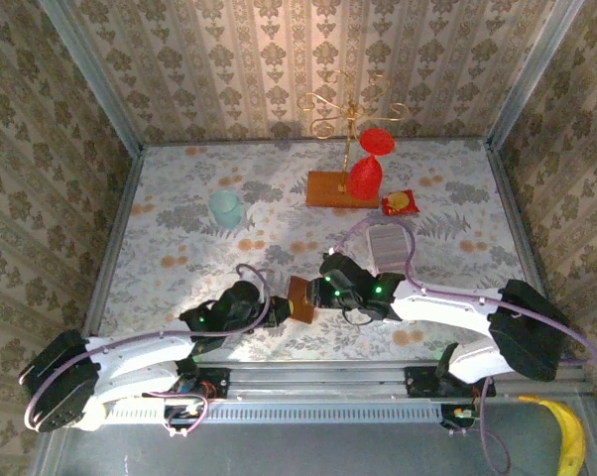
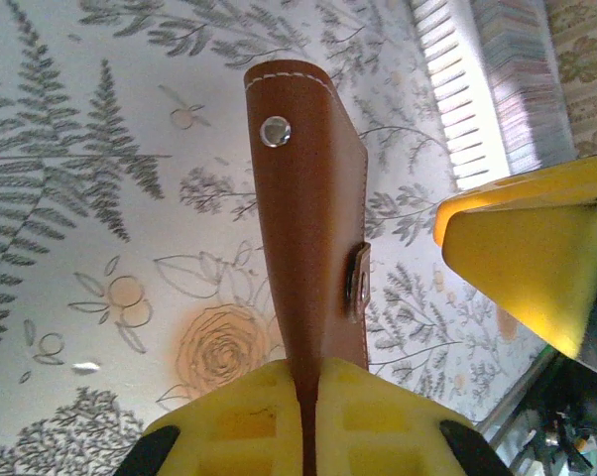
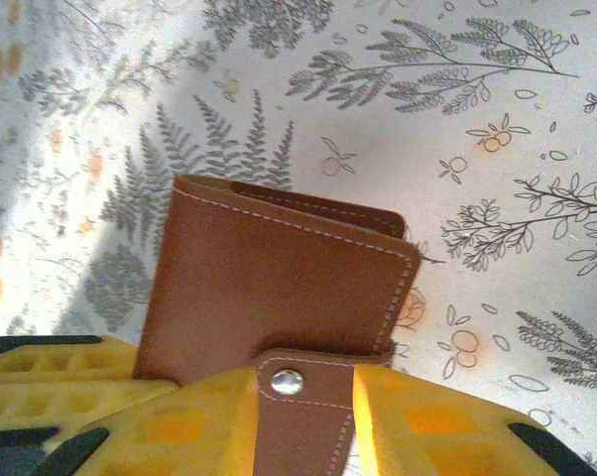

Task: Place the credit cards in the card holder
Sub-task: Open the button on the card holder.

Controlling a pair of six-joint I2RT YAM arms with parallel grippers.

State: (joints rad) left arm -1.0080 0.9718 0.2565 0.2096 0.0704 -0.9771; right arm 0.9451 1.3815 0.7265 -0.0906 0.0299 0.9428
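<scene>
Left pincer (image 2: 308,387) pinches card holder (image 2: 306,218) over fern-printed table (image 2: 90,198)

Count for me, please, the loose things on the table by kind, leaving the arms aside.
card holder: 1
white tray with a row of credit cards: 1
pale green cup: 1
red-and-yellow packet: 1
stand with a wooden base: 1
red wine glass hanging on it: 1
Total: 6

Wallet (image 1: 299,299) partly covered by grippers.
From above, the left gripper (image 1: 279,309) and right gripper (image 1: 319,297) cover only its edges; closed, it hides its pockets.
</scene>
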